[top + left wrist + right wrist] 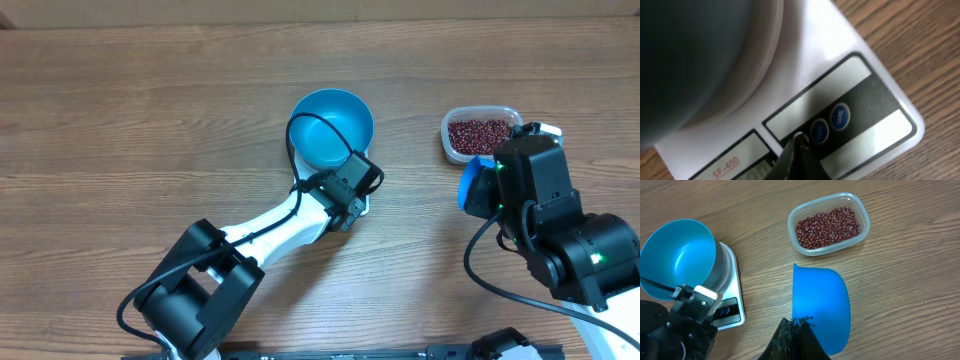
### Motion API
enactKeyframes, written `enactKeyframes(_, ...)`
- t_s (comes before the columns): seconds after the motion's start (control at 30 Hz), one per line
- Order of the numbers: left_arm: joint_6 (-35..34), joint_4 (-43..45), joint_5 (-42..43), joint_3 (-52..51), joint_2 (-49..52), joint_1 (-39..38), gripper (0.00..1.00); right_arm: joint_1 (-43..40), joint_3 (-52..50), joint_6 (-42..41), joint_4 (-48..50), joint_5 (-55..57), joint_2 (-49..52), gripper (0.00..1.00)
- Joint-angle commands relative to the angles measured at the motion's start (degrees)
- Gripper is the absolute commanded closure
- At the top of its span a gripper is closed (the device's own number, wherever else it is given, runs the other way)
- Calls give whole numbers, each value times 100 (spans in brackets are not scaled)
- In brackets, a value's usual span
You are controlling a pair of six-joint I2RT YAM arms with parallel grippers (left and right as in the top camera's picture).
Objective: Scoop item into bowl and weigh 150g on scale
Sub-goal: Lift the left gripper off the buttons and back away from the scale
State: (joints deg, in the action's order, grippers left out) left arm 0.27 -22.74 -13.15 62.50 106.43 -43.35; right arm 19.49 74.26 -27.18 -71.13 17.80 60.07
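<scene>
My left claw (799, 140) is clenched, its tip touching the scale (840, 55) beside the blue buttons. My right claw (796, 327) grasps the blue scoop (822, 305).

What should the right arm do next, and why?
Probably dip the scoop into the beans in the tub: the scoop, held by the right gripper, is empty, and the bowl on the scale is empty too.
</scene>
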Motion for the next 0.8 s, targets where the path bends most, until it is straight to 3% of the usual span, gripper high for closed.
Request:
enactKeyframes(0.0, 103, -184, -79, 28, -79, 35, 96, -33, 107, 26, 48, 15, -26, 96)
enactKeyframes(0.3, 81, -713, -46, 28, -1196, -103, 96, -33, 107, 26, 240, 13, -26, 96)
enactKeyframes(0.47, 81, -1029, 455, 28, -1781, -103, 62, -33, 109, 26, 308, 13, -26, 96)
enactKeyframes(0.53, 81, -1161, 568, 28, -1980, -103, 33, -33, 109, 26, 323, 13, -26, 96)
enactKeyframes(0.57, 81, -1237, 573, 28, -2074, -103, 0, -33, 109, 24, 326, 13, -26, 96)
enactKeyframes(0.77, 83, -1589, 542, 28, -2516, -103, 0, -33, 107, 24, 337, 13, -26, 96)
